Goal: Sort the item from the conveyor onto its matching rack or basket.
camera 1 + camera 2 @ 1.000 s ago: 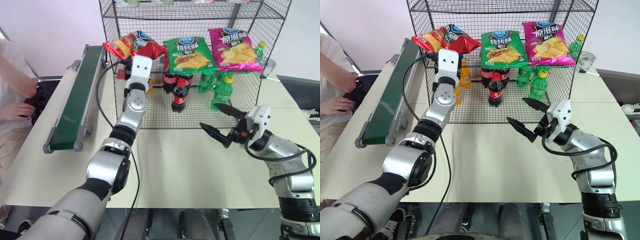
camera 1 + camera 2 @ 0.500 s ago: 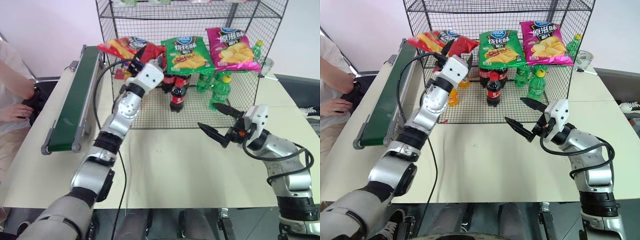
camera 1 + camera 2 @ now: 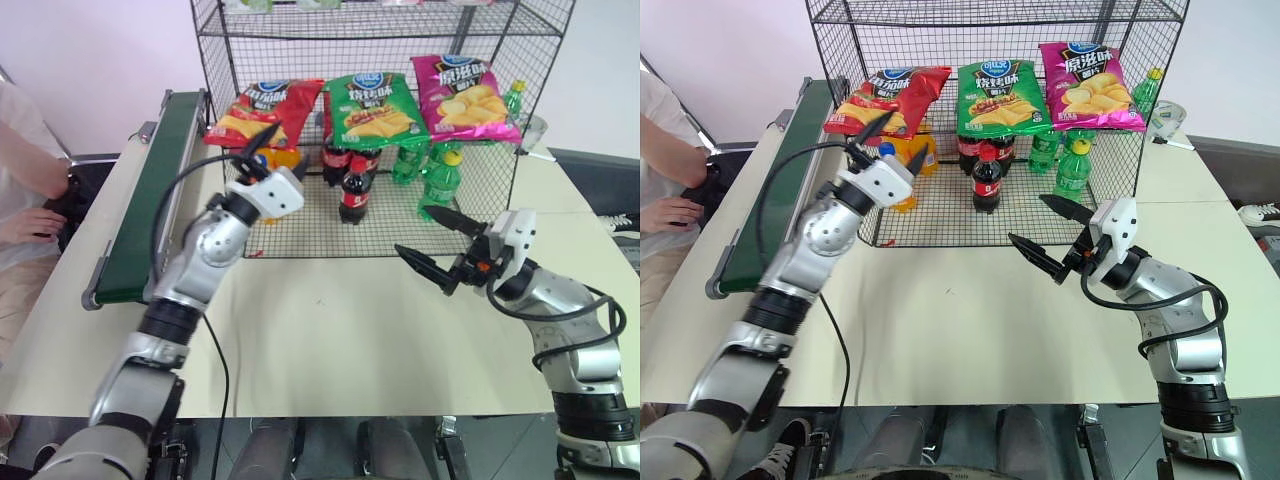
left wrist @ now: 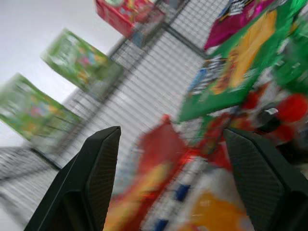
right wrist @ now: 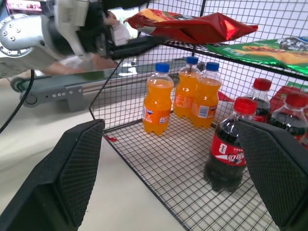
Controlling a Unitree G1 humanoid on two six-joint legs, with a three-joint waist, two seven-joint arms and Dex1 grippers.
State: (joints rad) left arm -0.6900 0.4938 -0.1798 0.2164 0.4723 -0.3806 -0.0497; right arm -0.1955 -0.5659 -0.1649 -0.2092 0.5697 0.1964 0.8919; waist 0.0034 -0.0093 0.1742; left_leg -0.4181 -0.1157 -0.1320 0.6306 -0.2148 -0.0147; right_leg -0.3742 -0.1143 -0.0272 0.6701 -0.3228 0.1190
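- Red crisp bag (image 3: 262,108) lies on the sloped shelf of the black wire rack (image 3: 375,30), leftmost in the row, free of either tool.
- Green crisp bag (image 3: 375,105) just beside it, pink crisp bag (image 3: 467,98) at the right end of the same shelf.
- Left tool (image 3: 256,158) hangs in front of the rack's left front corner, just below the red bag, fingers spread, nothing between them.
- Right tool (image 3: 430,243) hovers over the bench (image 3: 350,330) in front of the rack, fingers spread wide, empty.
- Lower tier under the bags: orange soda bottles (image 5: 158,105) at the left, cola bottles (image 3: 355,190) in the middle, green bottles (image 3: 440,180) at the right.
- Bottles stand on the mesh floor, close under the crisp shelf.
- Dark green conveyor (image 3: 150,200) runs along the bench's left side, just beside the rack; belt bare.
- A person's arm and hand (image 3: 25,225) sit at the far left edge, next to the conveyor.
- Left arm's black cable (image 3: 165,215) loops across the conveyor's edge.
- Top shelf of the rack holds green and red packs (image 4: 79,60), blurred.
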